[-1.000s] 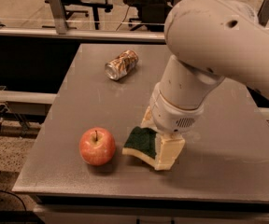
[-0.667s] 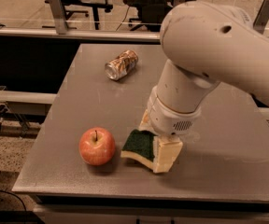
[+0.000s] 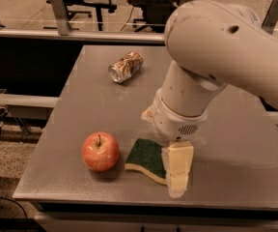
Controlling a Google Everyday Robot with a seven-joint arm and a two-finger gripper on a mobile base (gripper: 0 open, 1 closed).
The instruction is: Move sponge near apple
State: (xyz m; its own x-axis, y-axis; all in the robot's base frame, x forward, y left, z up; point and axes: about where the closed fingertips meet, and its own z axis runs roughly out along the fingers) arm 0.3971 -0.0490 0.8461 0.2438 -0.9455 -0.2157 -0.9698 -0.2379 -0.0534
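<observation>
The apple (image 3: 100, 151) is red-orange with a dark stem and stands near the front left of the grey table (image 3: 95, 91). The sponge (image 3: 146, 157), dark green on top over pale yellow foam, lies flat on the table just right of the apple, a small gap between them. My gripper (image 3: 176, 170) is low over the table at the sponge's right edge, touching or nearly touching it. My large white arm (image 3: 216, 57) rises above it and hides the table behind.
A crushed silver-and-brown can (image 3: 125, 66) lies on its side at the back left of the table. The table's front edge (image 3: 148, 199) runs just below the sponge and gripper. Chairs and a rail stand beyond the far edge.
The sponge has stayed about where it was as my gripper opened, and now lies flatter on the table. The apple and can have not moved.
</observation>
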